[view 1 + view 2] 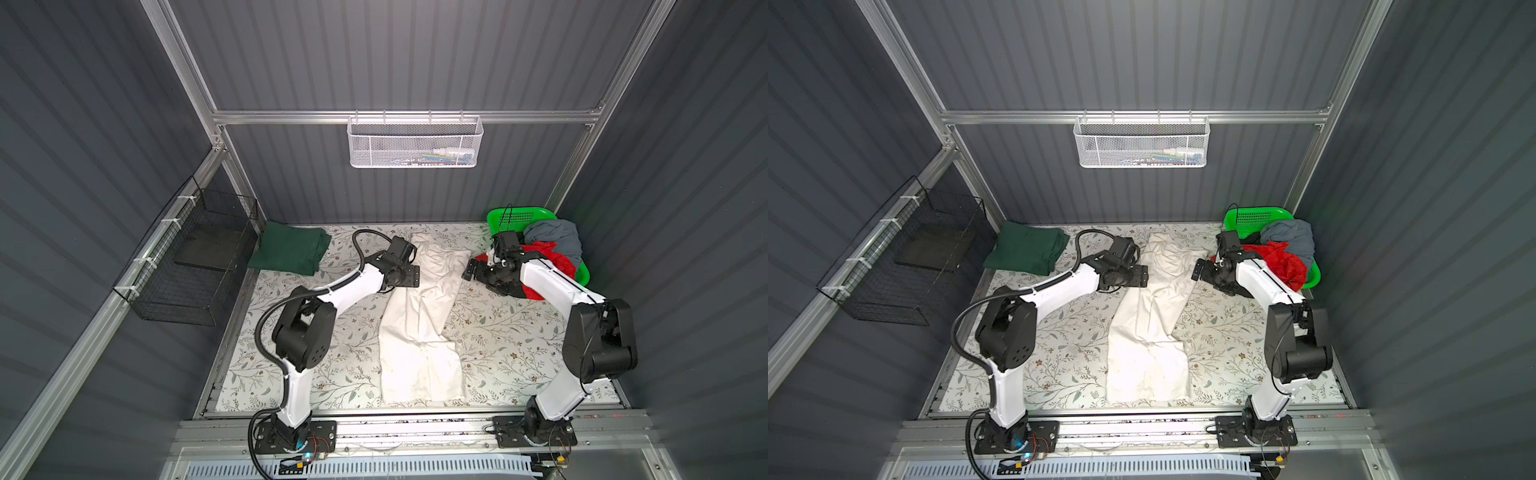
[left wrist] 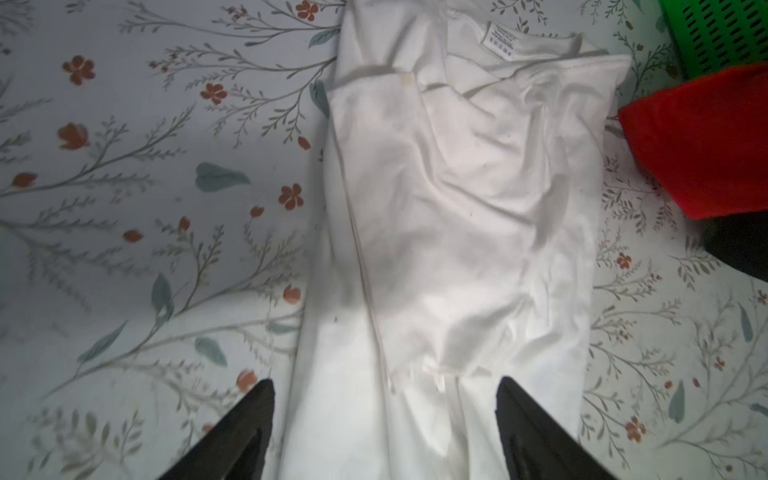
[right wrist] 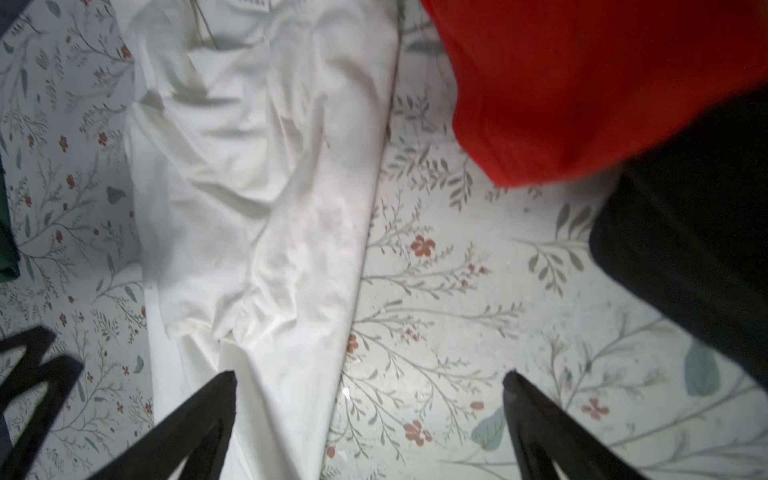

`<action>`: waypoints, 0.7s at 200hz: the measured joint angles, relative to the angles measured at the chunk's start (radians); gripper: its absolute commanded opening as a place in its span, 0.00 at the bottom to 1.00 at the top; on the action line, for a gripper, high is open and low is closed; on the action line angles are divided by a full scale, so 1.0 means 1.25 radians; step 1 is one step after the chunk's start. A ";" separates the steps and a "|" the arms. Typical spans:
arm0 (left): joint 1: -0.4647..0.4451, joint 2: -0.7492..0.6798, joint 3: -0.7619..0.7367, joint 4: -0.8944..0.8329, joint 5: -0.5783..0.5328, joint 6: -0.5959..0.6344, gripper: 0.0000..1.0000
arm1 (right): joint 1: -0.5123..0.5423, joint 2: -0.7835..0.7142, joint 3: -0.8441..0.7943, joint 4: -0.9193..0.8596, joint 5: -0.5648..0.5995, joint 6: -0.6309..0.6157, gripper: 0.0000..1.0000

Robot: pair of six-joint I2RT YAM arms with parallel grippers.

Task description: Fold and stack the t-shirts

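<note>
Lying beneath left gripper [image 2: 384,384] (spread): off-white t-shirt [image 2: 457,208]

Table [image 1: 324,365] middle: laid-out shirt [image 1: 419,324], far edge to near edge.
Far-left corner: folded shirt [image 1: 289,253].
Far-right corner: basket [image 1: 517,216], shirts [image 1: 548,249] in it.

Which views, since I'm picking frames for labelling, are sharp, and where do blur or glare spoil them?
In both top views: sharp, evenly lit. Left wrist view: soft focus, the white shirt washed out in a bright patch, shadow across the tablecloth. Right wrist view: the red shirt blurred and featureless, edges smeared.
</note>
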 measured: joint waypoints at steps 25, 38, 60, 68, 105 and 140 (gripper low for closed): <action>0.032 0.112 0.104 0.000 0.023 0.011 0.78 | 0.016 -0.096 -0.112 0.019 0.001 0.015 0.99; 0.045 0.148 0.136 0.000 0.026 0.011 0.77 | 0.023 -0.143 -0.164 0.029 0.002 0.023 0.99; 0.061 0.203 0.191 -0.002 0.035 0.014 0.76 | 0.032 -0.198 -0.235 0.038 0.002 0.040 0.99; 0.066 0.224 0.212 -0.002 0.039 0.018 0.76 | 0.034 -0.208 -0.255 0.042 0.002 0.044 0.99; 0.068 0.293 0.291 0.000 0.059 0.034 0.71 | 0.035 -0.216 -0.304 0.045 0.005 0.054 0.99; 0.068 0.353 0.379 0.001 0.086 0.030 0.56 | 0.035 -0.216 -0.308 0.049 0.010 0.058 0.99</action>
